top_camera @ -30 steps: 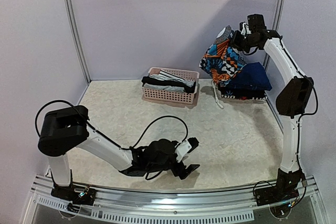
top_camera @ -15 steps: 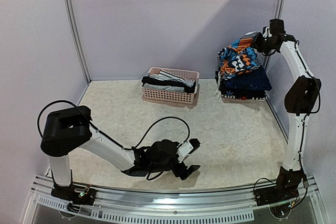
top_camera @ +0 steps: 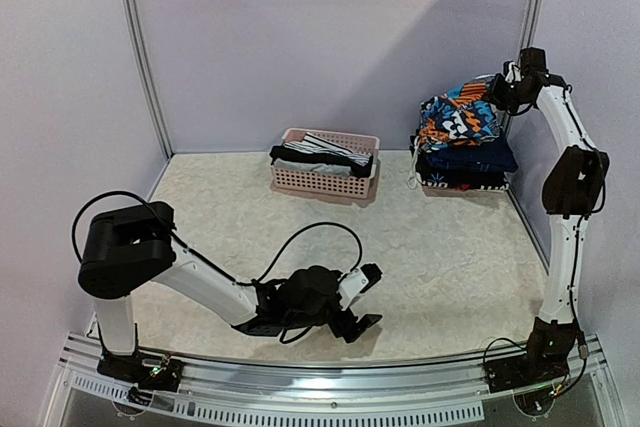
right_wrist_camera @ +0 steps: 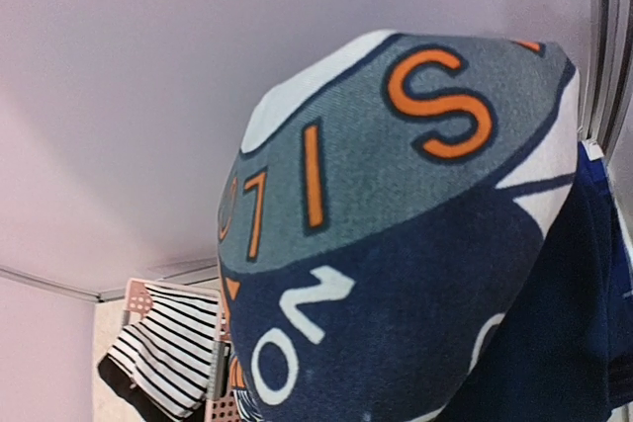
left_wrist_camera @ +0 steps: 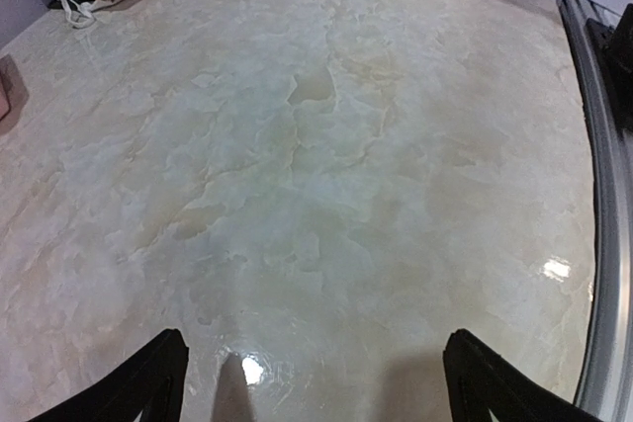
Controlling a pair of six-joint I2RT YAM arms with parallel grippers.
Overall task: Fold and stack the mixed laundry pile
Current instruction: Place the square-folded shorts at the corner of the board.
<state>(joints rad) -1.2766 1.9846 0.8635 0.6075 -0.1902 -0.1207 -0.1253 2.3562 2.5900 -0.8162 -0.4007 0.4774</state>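
My right gripper (top_camera: pixel 497 92) is high at the back right, shut on the orange-blue-black-white patterned garment (top_camera: pixel 458 117), which hangs bunched and touches the top of a folded stack of navy and dark garments (top_camera: pixel 468 159). In the right wrist view the garment (right_wrist_camera: pixel 396 244) fills the middle of the frame and hides my fingers. Black-and-white striped pieces (top_camera: pixel 320 150) lie in the pink basket (top_camera: pixel 322 181); they also show in the right wrist view (right_wrist_camera: pixel 168 353). My left gripper (top_camera: pixel 365 299) is open and empty, low over the table near the front, its jaws wide apart in the left wrist view (left_wrist_camera: pixel 316 382).
The pink slatted basket stands at the back centre against the wall. The stack sits in the back right corner beside the right wall and frame post; a white drawstring (top_camera: pixel 412 179) trails from it. The metal rail (left_wrist_camera: pixel 603 244) runs along the table's front edge.
My right gripper has swung right and down with the patterned garment, which went from hanging spread out to bunched on top of the stack. The left arm has not moved.
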